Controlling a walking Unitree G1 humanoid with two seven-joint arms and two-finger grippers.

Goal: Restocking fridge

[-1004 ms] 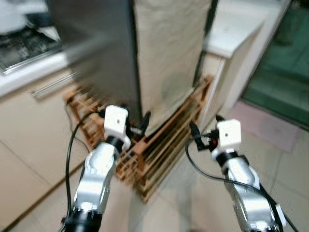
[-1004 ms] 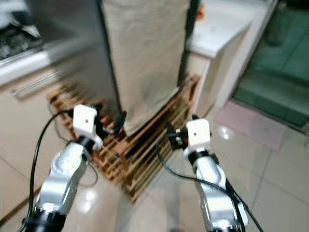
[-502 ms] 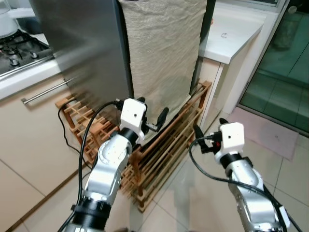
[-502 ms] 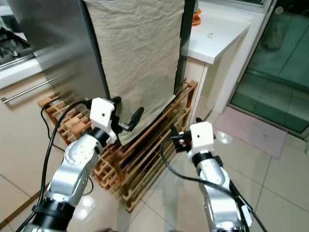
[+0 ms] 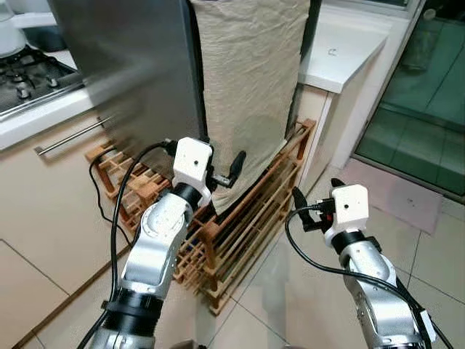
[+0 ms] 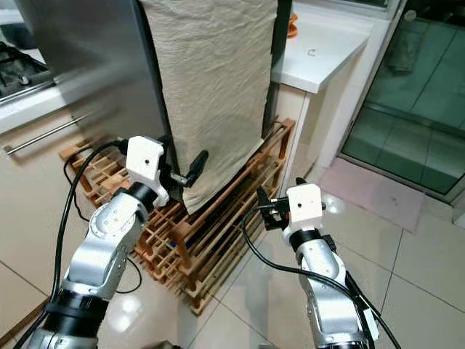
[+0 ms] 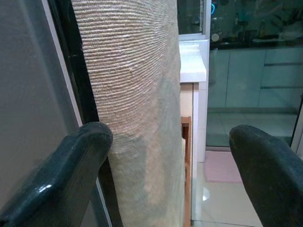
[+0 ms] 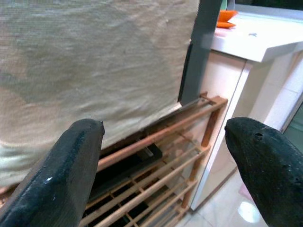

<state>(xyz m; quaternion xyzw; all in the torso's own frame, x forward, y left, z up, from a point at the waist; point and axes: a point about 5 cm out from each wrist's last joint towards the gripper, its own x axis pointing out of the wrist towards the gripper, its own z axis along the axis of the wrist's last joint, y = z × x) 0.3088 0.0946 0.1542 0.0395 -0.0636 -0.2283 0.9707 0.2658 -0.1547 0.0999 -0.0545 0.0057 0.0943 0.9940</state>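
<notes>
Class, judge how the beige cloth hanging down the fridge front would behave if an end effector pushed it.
The cloth looks wrinkled and hangs loose, so it would likely fold and give rather than resist. Its lower edge drapes free over the wooden rack, so it would probably swing.

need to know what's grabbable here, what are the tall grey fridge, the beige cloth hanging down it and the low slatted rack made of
The tall grey fridge looks like brushed metal: a dull, streaky sheen. The beige cloth hanging down it seems a coarse woven fabric, ribbed and creased. The low slatted rack appears to be wood, reddish-brown and likely varnished.
</notes>
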